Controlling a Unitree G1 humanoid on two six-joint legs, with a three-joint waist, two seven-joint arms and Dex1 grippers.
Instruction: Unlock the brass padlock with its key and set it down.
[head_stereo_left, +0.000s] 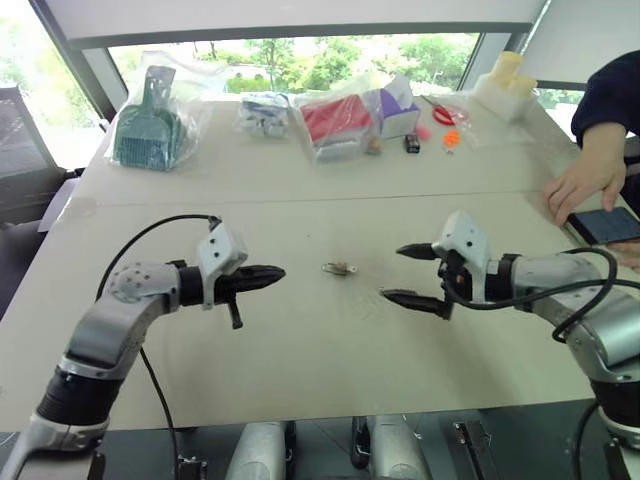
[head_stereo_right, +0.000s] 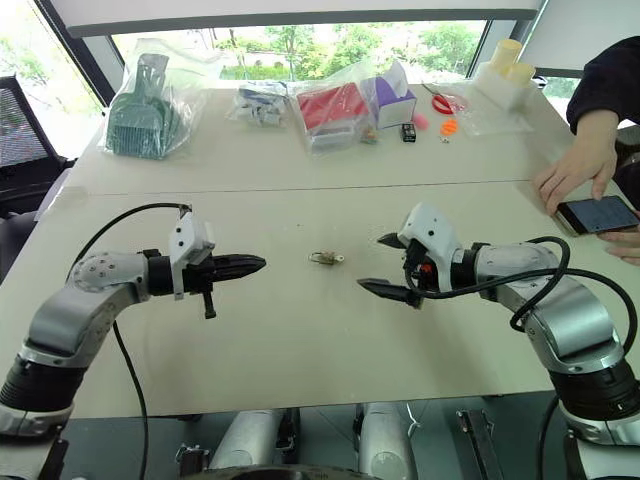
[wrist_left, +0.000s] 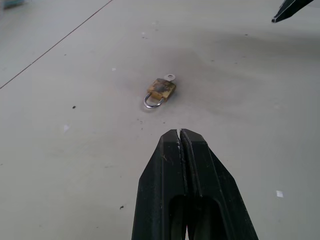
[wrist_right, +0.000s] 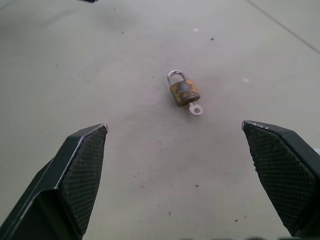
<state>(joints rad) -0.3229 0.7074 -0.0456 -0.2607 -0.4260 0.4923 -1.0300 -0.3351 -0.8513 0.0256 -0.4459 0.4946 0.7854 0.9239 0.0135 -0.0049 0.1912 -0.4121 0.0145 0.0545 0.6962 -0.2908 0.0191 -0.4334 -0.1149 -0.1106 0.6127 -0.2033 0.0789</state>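
The brass padlock (head_stereo_left: 340, 268) lies flat on the pale table (head_stereo_left: 300, 350), alone in the middle of the bare near half, between the two grippers and touching neither. From the head views it is a small yellowish speck. The wrist views give more: a worn, mottled brass body, a thin silver shackle (wrist_left: 152, 103) seated in the body, and the key (wrist_right: 195, 108) sticking out of the end opposite the shackle, its round silvery bow with a hole resting on the tabletop.

The left gripper (head_stereo_left: 279, 272) is to the padlock's left, pointing at it, its two black fingers (wrist_left: 170, 170) pressed together to a single point with nothing between them. The right gripper (head_stereo_left: 418, 275) is to the padlock's right, fingers spread wide and empty; the right wrist view shows their inner pads (wrist_right: 89, 170) cross-hatched with a fine grid.

The tabletop around the padlock is smooth, matte and lightly speckled, with open room on every side. Well beyond the padlock, along the far edge, sits bagged clutter: a green plastic dustpan (head_stereo_left: 148, 125) in a clear bag, a red item in a bag (head_stereo_left: 335, 120) and red-handled scissors (head_stereo_left: 442, 113). Far right of the padlock, a person's hand (head_stereo_left: 585, 185) rests by a phone (head_stereo_left: 610, 226) at the table's edge.
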